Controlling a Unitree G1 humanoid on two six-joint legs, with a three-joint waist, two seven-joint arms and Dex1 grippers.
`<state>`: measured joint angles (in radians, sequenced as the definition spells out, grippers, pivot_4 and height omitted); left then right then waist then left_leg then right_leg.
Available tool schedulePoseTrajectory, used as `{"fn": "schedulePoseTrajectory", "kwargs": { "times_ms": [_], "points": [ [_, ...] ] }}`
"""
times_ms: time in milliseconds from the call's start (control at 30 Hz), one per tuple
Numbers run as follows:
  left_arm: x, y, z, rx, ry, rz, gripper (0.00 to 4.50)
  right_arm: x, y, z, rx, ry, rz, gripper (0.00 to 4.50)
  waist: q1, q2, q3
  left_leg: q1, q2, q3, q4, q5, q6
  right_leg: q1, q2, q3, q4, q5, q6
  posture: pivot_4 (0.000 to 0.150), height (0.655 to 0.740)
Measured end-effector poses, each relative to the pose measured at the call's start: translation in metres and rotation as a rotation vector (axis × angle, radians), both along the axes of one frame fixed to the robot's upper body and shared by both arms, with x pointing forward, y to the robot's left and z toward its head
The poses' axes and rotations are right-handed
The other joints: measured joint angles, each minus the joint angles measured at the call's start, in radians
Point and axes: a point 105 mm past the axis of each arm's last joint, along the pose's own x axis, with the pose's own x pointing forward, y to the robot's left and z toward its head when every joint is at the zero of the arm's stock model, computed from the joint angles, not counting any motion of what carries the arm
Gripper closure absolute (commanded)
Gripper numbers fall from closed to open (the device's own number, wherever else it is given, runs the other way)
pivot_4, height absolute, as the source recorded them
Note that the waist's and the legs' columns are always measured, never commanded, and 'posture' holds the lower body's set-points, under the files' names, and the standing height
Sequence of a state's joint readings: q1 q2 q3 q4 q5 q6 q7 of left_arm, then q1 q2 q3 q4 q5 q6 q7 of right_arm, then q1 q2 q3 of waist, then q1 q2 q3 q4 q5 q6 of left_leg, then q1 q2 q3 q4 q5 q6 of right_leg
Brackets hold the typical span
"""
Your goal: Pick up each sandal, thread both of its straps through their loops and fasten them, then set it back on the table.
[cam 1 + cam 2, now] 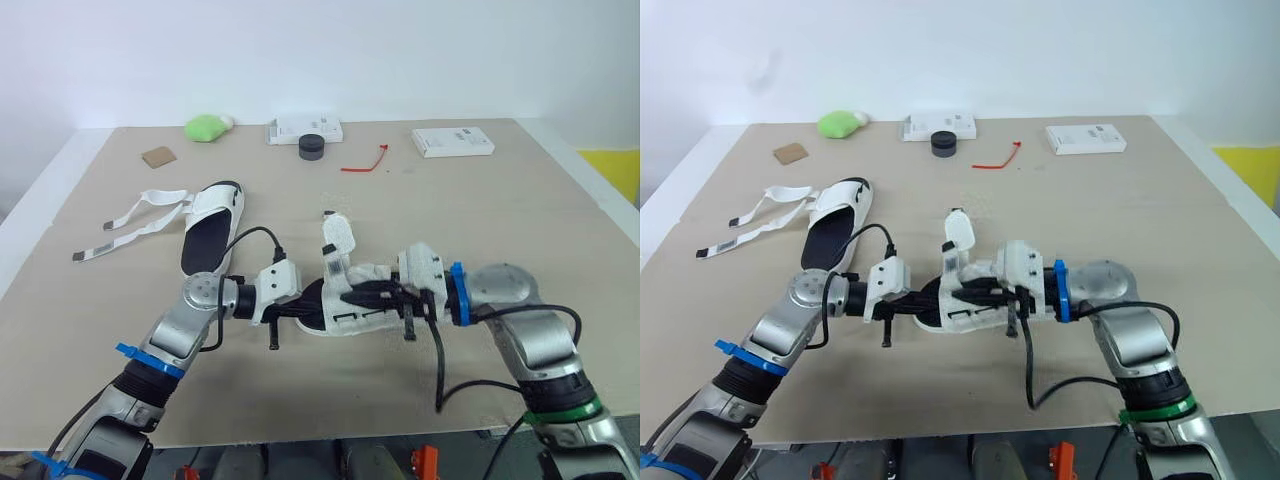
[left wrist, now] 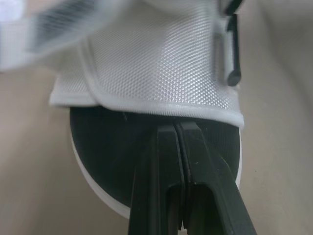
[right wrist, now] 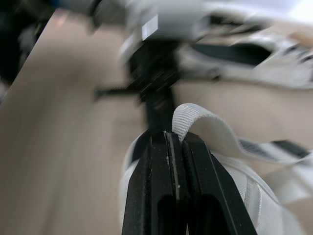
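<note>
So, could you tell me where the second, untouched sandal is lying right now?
In the left eye view the second sandal lies on the left half of the table, left of and beyond the handled sandal, its loose straps trailing left.

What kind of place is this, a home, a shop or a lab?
Most likely a robotics lab or test room: a plain tan table against a bare white wall, one white sandal and a second sandal, and stray props like a red tie and a white box at the far edge.
</note>
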<state>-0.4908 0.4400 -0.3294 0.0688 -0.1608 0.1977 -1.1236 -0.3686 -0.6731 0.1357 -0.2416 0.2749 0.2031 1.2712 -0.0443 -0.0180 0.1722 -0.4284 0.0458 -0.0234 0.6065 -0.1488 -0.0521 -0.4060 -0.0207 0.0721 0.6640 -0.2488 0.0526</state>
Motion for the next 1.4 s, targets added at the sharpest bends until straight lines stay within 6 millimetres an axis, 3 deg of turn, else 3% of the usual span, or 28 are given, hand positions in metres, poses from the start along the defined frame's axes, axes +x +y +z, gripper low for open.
{"fn": "schedulePoseTrajectory", "kwargs": {
  "times_ms": [167, 300, 433, 533, 667, 833, 933, 1067, 1167, 1300, 1400],
  "points": [
    [-0.001, -0.003, 0.002, 0.007, -0.006, -0.024, 4.5, -0.024, -0.007, -0.012, -0.177, -0.121, 0.168, 4.37, -0.001, -0.005, -0.005, 0.006, 0.0, 0.001, -0.003, -0.002, 0.0, 0.004, 0.0, 0.0, 0.0, -0.004, -0.002, 0.15, 0.74],
    [0.0, -0.001, -0.003, 0.022, 0.016, -0.019, 4.5, -0.002, -0.003, -0.009, -0.268, -0.188, 0.145, 4.37, -0.005, -0.011, -0.012, 0.012, 0.002, 0.001, -0.004, -0.003, 0.0, 0.008, 0.001, 0.0, 0.0, -0.004, -0.003, 0.15, 0.74],
    [-0.001, -0.002, -0.005, 0.027, 0.023, -0.025, 4.5, 0.013, -0.007, -0.013, -0.295, -0.142, 0.081, 3.13, -0.002, -0.017, -0.016, 0.014, 0.002, 0.001, -0.004, -0.003, -0.001, 0.01, 0.001, 0.0, 0.0, -0.005, -0.005, 0.15, 0.74],
    [-0.002, -0.005, -0.002, 0.026, 0.014, -0.039, 4.5, 0.016, -0.012, -0.01, -0.301, -0.114, 0.077, 1.62, 0.0, -0.016, -0.016, 0.014, 0.001, 0.002, -0.004, -0.005, -0.002, 0.011, 0.0, 0.0, 0.0, -0.007, -0.004, 0.15, 0.74],
    [-0.007, -0.009, -0.003, 0.03, 0.02, -0.072, 4.5, 0.016, -0.021, -0.004, -0.335, -0.094, 0.075, 0.12, 0.012, -0.016, -0.016, 0.014, 0.0, 0.001, -0.004, -0.01, -0.003, 0.013, -0.001, 0.0, 0.0, -0.013, -0.002, 0.15, 0.74],
    [-0.009, -0.011, -0.003, 0.026, 0.024, -0.085, 4.5, 0.011, -0.04, 0.0, -0.361, 0.045, 0.05, 0.04, 0.02, -0.016, -0.017, 0.014, 0.0, 0.001, -0.002, -0.019, 0.002, 0.015, -0.001, -0.001, 0.0, -0.018, 0.001, 0.15, 0.74],
    [-0.008, -0.009, -0.003, 0.022, 0.025, -0.08, 4.5, 0.009, -0.036, 0.01, -0.233, 0.241, 0.019, 0.04, 0.016, -0.014, -0.015, 0.014, 0.001, 0.001, -0.002, -0.022, 0.007, 0.014, 0.0, 0.0, 0.001, -0.017, -0.004, 0.15, 0.74],
    [-0.008, -0.01, -0.003, 0.018, 0.026, -0.072, 4.5, 0.007, -0.017, 0.063, 0.038, 0.476, -0.014, 0.04, 0.017, -0.011, -0.013, 0.015, 0.001, -0.002, 0.0, -0.022, 0.007, 0.016, 0.001, -0.002, 0.002, -0.016, -0.004, 0.15, 0.74],
    [-0.009, -0.011, -0.004, 0.009, 0.032, -0.058, 4.5, -0.006, -0.024, 0.082, 0.119, 0.604, -0.032, 0.04, 0.022, -0.011, -0.013, 0.014, 0.001, -0.003, 0.002, -0.022, 0.007, 0.017, 0.0, -0.003, 0.001, -0.018, -0.001, 0.15, 0.74],
    [-0.01, -0.011, -0.004, 0.003, 0.032, -0.048, 4.5, -0.015, -0.048, 0.082, 0.137, 0.68, -0.127, 0.04, 0.023, -0.011, -0.013, 0.014, 0.001, -0.002, 0.002, -0.023, 0.007, 0.016, 0.0, -0.003, 0.001, -0.019, -0.001, 0.15, 0.74],
    [-0.011, -0.009, -0.005, 0.0, 0.034, -0.04, 4.5, -0.038, -0.065, 0.072, 0.043, 0.705, -0.169, 0.04, 0.023, -0.009, -0.014, 0.013, 0.001, -0.002, 0.002, -0.024, 0.009, 0.016, 0.0, -0.003, 0.001, -0.02, 0.0, 0.15, 0.74]
  ]
}}
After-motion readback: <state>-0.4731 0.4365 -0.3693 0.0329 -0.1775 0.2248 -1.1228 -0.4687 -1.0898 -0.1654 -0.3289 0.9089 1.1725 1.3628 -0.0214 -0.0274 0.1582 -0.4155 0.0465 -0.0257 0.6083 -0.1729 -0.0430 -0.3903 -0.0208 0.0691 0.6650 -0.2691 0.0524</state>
